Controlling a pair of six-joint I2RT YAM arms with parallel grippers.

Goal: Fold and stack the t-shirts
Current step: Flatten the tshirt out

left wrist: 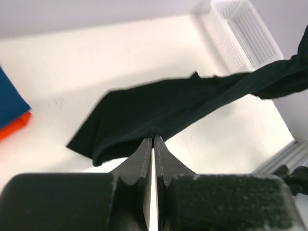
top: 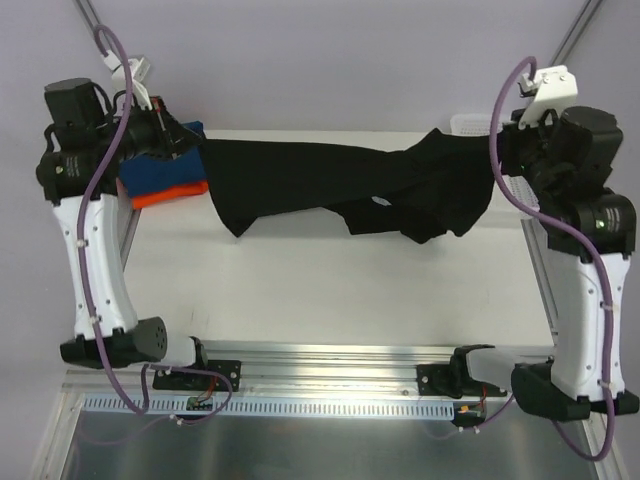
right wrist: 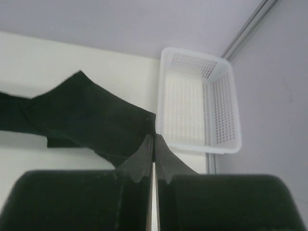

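Note:
The black t-shirt (top: 330, 185) hangs stretched in the air between both arms, above the white table. My left gripper (left wrist: 154, 137) is shut on its left end, seen in the left wrist view (left wrist: 159, 108). My right gripper (right wrist: 154, 135) is shut on its right end, seen in the right wrist view (right wrist: 82, 118). A small white tag (top: 381, 202) shows on the shirt's lower edge. The blue t-shirt (top: 155, 172) lies folded on the folded orange t-shirt (top: 170, 194) at the table's back left, just under my left gripper (top: 185, 135).
A white mesh basket (right wrist: 197, 103) stands at the table's back right corner, also in the left wrist view (left wrist: 245, 31). The table's metal rail (top: 330, 355) runs along the near edge between the arm bases.

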